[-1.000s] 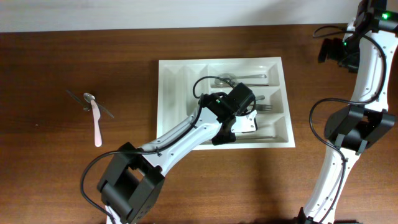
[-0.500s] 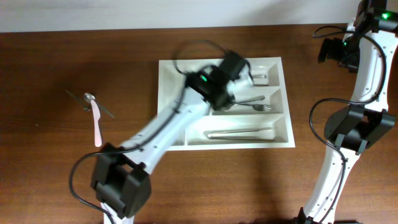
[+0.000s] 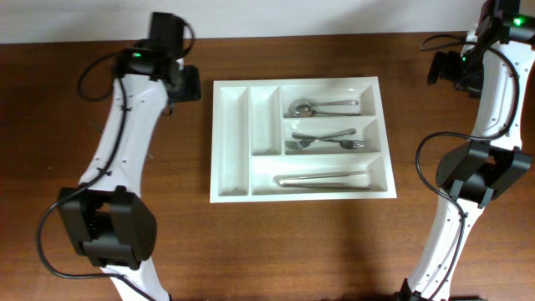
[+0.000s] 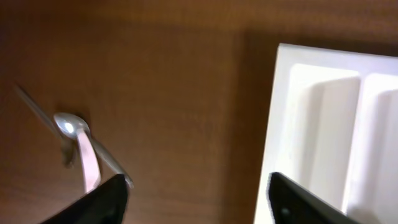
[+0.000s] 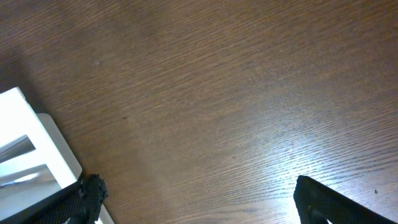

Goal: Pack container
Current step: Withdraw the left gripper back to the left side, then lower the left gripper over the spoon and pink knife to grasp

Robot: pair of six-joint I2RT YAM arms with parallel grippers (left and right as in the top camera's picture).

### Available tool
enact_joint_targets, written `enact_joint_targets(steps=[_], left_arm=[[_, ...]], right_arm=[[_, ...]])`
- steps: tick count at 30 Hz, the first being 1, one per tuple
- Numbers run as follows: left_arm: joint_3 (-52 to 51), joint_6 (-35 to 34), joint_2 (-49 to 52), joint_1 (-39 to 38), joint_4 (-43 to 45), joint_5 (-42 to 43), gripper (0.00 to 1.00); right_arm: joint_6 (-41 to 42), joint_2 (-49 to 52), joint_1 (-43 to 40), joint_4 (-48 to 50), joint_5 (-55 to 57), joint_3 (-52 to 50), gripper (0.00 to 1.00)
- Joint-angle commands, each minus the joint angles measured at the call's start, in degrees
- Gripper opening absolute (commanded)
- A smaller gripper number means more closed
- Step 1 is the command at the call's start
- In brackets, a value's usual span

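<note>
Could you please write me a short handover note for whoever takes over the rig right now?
Left gripper: open, empty, above the table left of the container.
Right gripper: open, empty, right of the container.
Done: spoon in the top long compartment, forks in the middle, a long utensil in the bottom.
Left: pink-handled spoon lies on the table outside; both upright compartments are empty.

White container (image 3: pixel 233 140); brown woodgrain table (image 3: pixel 334 242); pink-handled spoon (image 4: pixel 85 157).
</note>
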Motion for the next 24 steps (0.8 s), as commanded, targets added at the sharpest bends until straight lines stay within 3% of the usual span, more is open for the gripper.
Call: enact_joint_targets(steps=[1,4,9,13,19,22,24], left_arm=[[0.1,-2.4,0.0,1.4,-2.1,5.5,0.68],[-1.0,-4.6,0.0,2.9,-2.0,1.1,0.66],[-9.5,-24.9,0.7,6.3,-1.6,-7.3,0.72],[-15.8,-27.1,2.6,9.2,-1.3,-8.5,0.72],[-17.6,-10.6,3.7,12.5,-1.7,-18.3,0.73],[-17.6,-3.1,3.7,12.5,0.9,-25.1,0.85],[-17.6,1.9,3.7,12.5,3.2,-25.0,0.86]], right_arm=[[-0.4,-1.1,0.2,-0.1,-0.3,0.9,0.99],[-0.4,-1.1,0.2,-0.1,-0.3,0.9,0.99],[-0.4,-1.1,0.2,-0.1,-0.3,0.9,0.99],[-0.4,-1.1,0.2,-0.1,-0.3,0.9,0.99],[-0.4,-1.1,0.2,-0.1,-0.3,0.9,0.99],[-0.4,-1.1,0.2,-0.1,-0.3,0.9,0.99],[-0.4,-1.1,0.2,-0.1,-0.3,0.9,0.99]])
